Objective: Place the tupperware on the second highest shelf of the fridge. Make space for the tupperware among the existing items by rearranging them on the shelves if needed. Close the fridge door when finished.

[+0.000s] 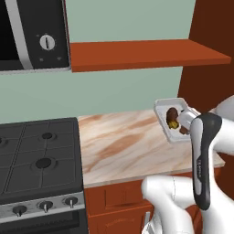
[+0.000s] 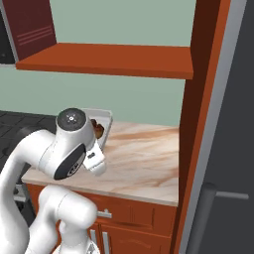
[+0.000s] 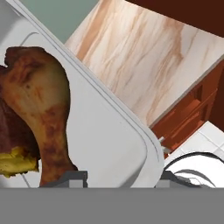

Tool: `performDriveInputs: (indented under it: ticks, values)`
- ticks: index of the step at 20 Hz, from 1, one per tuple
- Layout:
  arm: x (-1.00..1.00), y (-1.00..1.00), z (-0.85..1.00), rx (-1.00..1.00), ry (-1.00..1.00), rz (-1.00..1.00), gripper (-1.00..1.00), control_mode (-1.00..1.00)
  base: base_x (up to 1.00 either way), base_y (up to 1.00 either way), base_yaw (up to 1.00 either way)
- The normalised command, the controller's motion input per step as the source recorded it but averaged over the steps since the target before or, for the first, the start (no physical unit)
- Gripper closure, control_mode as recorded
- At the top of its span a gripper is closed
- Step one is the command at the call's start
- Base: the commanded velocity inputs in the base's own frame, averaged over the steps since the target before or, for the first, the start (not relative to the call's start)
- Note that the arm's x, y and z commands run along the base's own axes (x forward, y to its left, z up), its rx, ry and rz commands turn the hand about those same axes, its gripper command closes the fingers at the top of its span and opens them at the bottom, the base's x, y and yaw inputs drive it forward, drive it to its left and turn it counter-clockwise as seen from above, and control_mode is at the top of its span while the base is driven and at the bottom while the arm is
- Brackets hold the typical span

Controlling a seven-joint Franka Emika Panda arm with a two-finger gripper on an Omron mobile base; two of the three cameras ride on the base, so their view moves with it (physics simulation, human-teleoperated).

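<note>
The tool (image 3: 119, 177) sits low over the near right edge of the tupperware (image 3: 113, 131), a white shallow container holding a browned drumstick (image 3: 41, 113) and a bit of yellow food (image 3: 15, 162). In the hand view one dark fingertip (image 3: 72, 177) rises inside the container, just beside the drumstick's thin end, and the other (image 3: 168, 177) rises outside the rim, so the container's wall lies between them. The fingertips press the wall, so the tupperware is held.

In the left base view the tupperware (image 1: 164, 112) is held above the marble table (image 1: 123, 141), at its far right, partly hidden by the white arm. Beyond the tool the table's marble runs to its front edge, with red-brown cabinets (image 3: 188, 113) below it.
</note>
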Motion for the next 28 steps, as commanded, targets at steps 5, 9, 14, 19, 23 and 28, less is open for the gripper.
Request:
performDriveInputs:
  ticks: [5,9,14,19,23,28]
  values:
    - [-0.17,0.02,0.43,0.04,0.0,0.0,1.0,-1.0,0.0,0.0,0.0]
    - [-0.08,0.19,0.03,-0.06,0.0,0.0,1.0,-1.0,0.0,0.0,0.0]
    - [0.0,0.05,0.0,-0.02,0.0,0.0,1.0,-1.0,0.0,0.0,0.0]
    - [0.0,0.0,0.0,0.0,0.0,0.0,1.0,1.0,-0.71,0.0,0.0]
    - [0.0,0.0,0.0,0.0,0.0,0.0,1.0,1.0,-1.0,0.0,-0.06]
    - [0.0,0.0,0.0,0.0,0.0,0.0,1.0,1.0,-0.98,0.0,-0.43]
